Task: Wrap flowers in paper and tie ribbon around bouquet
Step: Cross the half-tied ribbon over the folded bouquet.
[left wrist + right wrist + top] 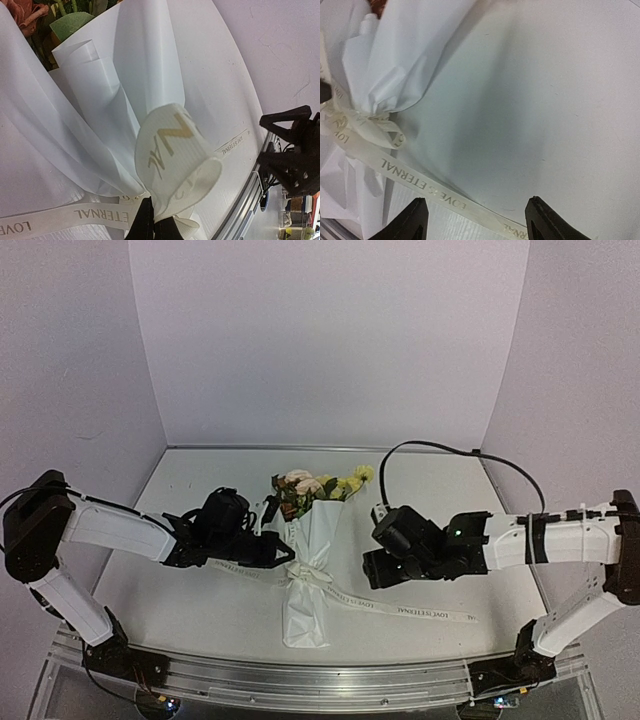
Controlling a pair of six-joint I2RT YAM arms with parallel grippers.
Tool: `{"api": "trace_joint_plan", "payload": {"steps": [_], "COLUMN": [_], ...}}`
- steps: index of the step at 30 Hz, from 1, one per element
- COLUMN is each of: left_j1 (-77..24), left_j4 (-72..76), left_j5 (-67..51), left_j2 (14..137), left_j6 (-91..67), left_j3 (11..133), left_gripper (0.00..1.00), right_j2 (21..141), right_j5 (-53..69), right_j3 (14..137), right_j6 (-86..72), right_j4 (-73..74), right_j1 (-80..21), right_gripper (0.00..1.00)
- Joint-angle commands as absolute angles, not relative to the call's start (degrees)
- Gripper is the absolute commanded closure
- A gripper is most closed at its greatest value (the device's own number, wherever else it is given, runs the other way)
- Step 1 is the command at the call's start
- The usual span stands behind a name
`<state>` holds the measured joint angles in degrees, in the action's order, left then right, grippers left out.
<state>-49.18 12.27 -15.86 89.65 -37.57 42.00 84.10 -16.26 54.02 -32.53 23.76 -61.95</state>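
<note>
While both arms are flanking the bouquet, surface [200,615]: white and flat, carrying the whole bundle near its middle, between the two arms.
Bouquet [312,570]: lying lengthwise, blooms pointing to the far side, narrow tail end pointing to the near edge.
Paper [322,530]: white, already sheathing the stems as a cone and being pinched in at the waist.
Flowers [315,487]: yellow, cream-pink and orange heads with green leaves, poking out of the cone's wide far mouth.
Ribbon [410,611]: cream with dark lettering, circling the waist of the cone; one tail is trailing to the right along the surface, another is running left beneath the left arm.
Right gripper [477,220]: standing wide, holding nothing; the right tail is lying loose on the surface, passing under the gap between its fingers.
Left gripper [152,227]: closed tight, seemingly pinching the base of a ribbon loop at the waist.
Ribbon loop [175,160]: puffed up and rounded, rising just beyond the left fingertips against the paper.
Step in hand: judging by the wrapped cone and the looped waist, wrapping is looking done and the tie is being finished.
Next move: probably calling for the right gripper to be taking up the loose tail and drawing away from the left pinch, gently, so the bow is snugging without the thin paper tearing or the bundle sliding.
</note>
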Motion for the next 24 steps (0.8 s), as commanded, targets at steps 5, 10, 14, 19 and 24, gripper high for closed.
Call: {"api": "trace_joint_plan", "payload": {"steps": [5,10,14,19,24], "left_j1": [-48.4,-48.2,-48.1,-48.0,-47.8], "left_j4": [13.1,13.1,13.3,13.5,13.5], "left_j5": [-16.0,-16.6,-17.0,-17.6,-17.9], "left_j2": [88.1,87.6,87.7,87.7,87.9], "left_j6": [-39.8,-39.9,-39.8,-39.7,-39.7], "left_j3": [45.0,45.2,45.4,45.9,46.3], "left_gripper": [1.0,1.0,1.0,1.0,1.0], "right_j2": [95.7,97.1,99.4,102.8,104.9], "right_j5": [-13.1,-10.9,-9.7,-11.1,-13.2], "right_j3": [58.1,58.5,59.4,60.5,61.8], "right_j6": [-19.1,-18.8,-18.7,-19.2,-19.9], "right_j4": [11.8,10.2,10.1,9.9,9.5], "right_j1": [-67.5,-68.7,-69.3,-69.3,-69.3], "right_gripper": [0.38,0.4,0.41,0.48,0.6]}}
